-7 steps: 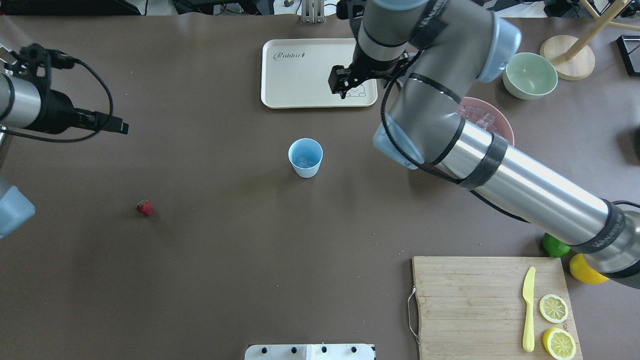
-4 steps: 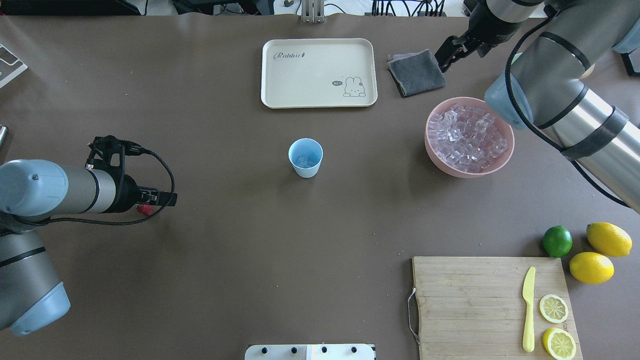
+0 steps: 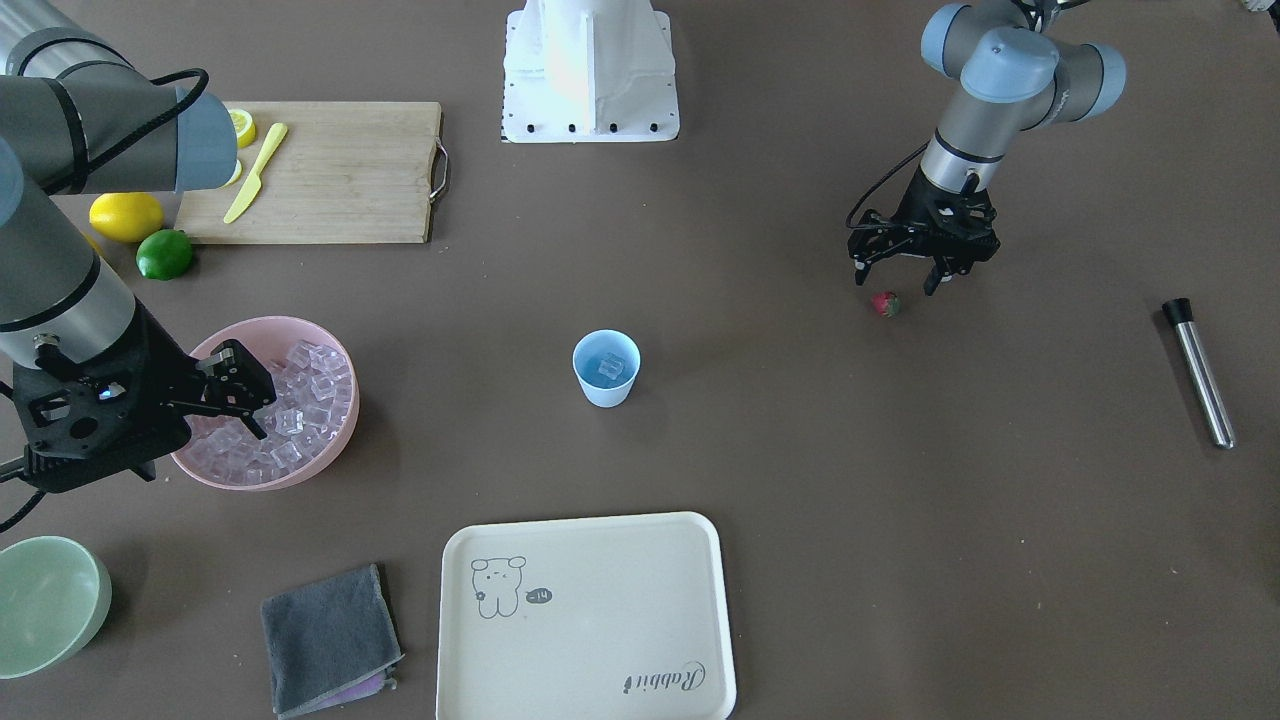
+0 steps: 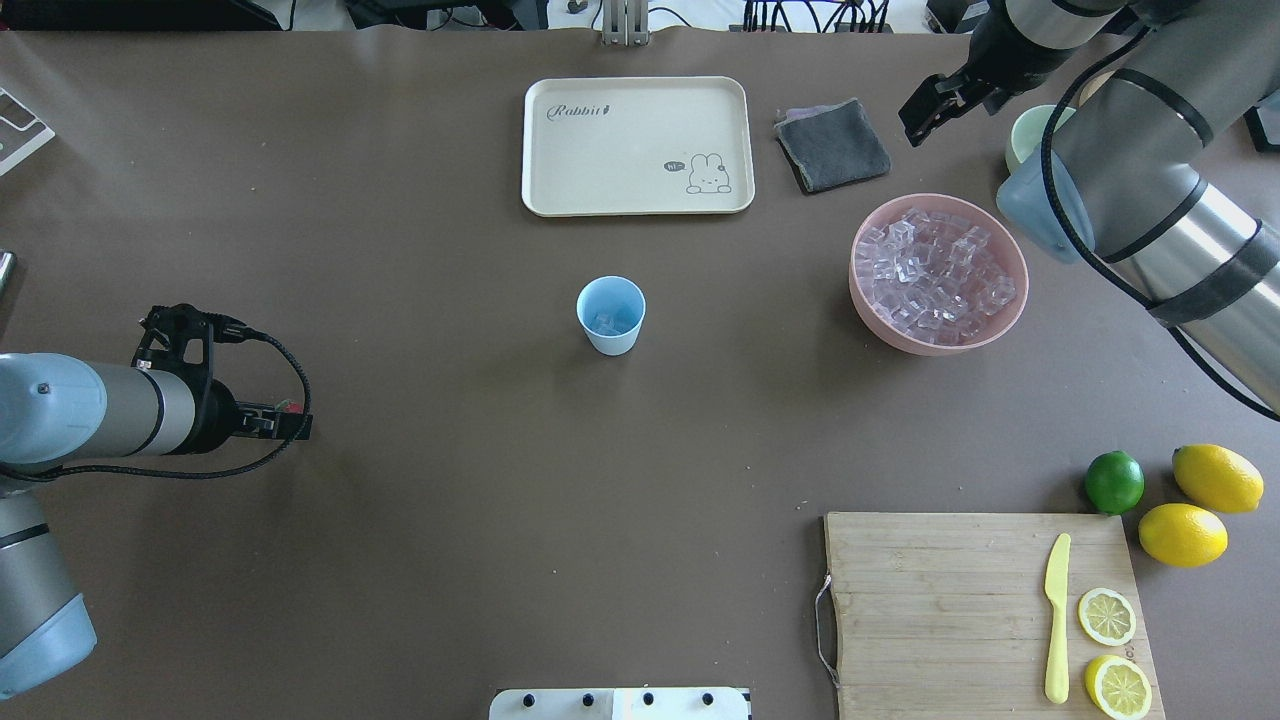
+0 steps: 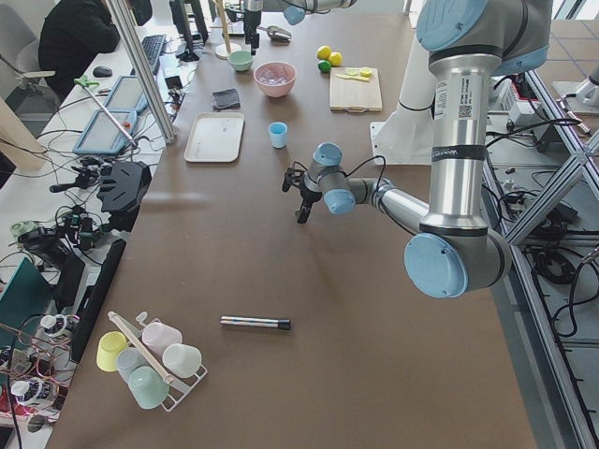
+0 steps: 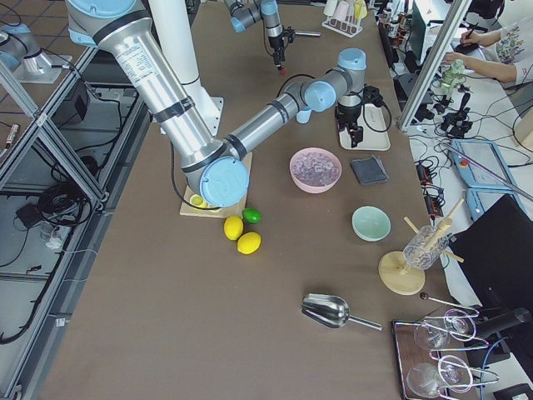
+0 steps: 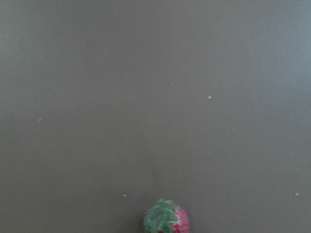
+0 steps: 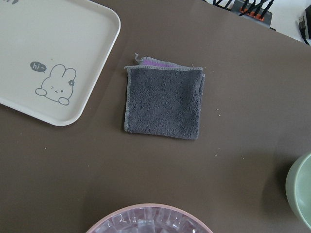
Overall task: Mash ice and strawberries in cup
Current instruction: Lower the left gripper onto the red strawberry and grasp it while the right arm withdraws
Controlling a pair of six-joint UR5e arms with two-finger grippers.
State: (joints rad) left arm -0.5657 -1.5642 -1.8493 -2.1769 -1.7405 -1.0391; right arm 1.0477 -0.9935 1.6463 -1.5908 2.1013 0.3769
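Observation:
The light blue cup (image 4: 611, 315) stands mid-table with a few ice cubes (image 3: 610, 367) in it. More ice (image 4: 935, 277) fills the pink bowl (image 4: 862, 300). The strawberry (image 3: 886, 304) lies alone on the table, also at the bottom edge of the left wrist view (image 7: 165, 218). My left gripper (image 3: 897, 284) hangs open just above it, one finger to each side, not touching. In the overhead view the left gripper (image 4: 290, 425) hides most of the berry. My right gripper (image 3: 255, 395) is open and empty, high over the far edge of the pink bowl, near the grey cloth (image 8: 165, 102).
A cream tray (image 4: 637, 145) lies beyond the cup. A metal muddler (image 3: 1200, 375) lies at the table's left end. A pale green bowl (image 3: 45, 600), a cutting board (image 4: 985, 610) with knife and lemon slices, a lime (image 4: 1114, 482) and lemons (image 4: 1200, 510) are on the right.
My left arm swung in from the far left to over the strawberry, then drew back slightly. My right arm left the tray and moved right, beyond the pink bowl.

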